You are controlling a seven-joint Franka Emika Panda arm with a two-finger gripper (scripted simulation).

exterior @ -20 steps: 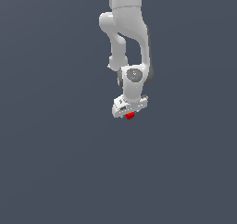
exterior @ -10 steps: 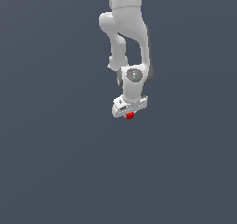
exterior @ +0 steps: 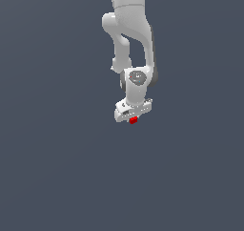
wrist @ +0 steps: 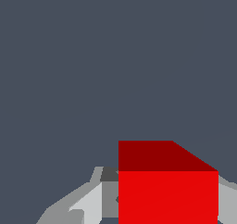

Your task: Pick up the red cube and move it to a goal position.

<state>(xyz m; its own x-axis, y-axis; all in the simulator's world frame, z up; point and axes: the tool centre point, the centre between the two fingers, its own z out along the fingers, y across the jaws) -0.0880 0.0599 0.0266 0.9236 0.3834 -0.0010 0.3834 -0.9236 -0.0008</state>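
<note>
A white Panda arm (exterior: 127, 44) reaches down from the top edge of the exterior view over a plain slate-grey ground; no bench edge or corner shows in either view, so the ground offers nothing to place things by. The gripper (exterior: 133, 118) hangs at the arm's lower end, its broad white body tilted slightly, lower toward the exterior view's left; the red cube (exterior: 133, 120) sits directly beneath that body, a small bright block touching the gripper's underside. In the wrist view the red cube (wrist: 167, 186) fills the near field, its lit face toward the camera and a darker face above; grey-white fingers (wrist: 88, 202) flank it on both sides, pressed against its sides; the jaws are closed on the cube. Whether the cube rests on the ground or is lifted off it cannot be told.
</note>
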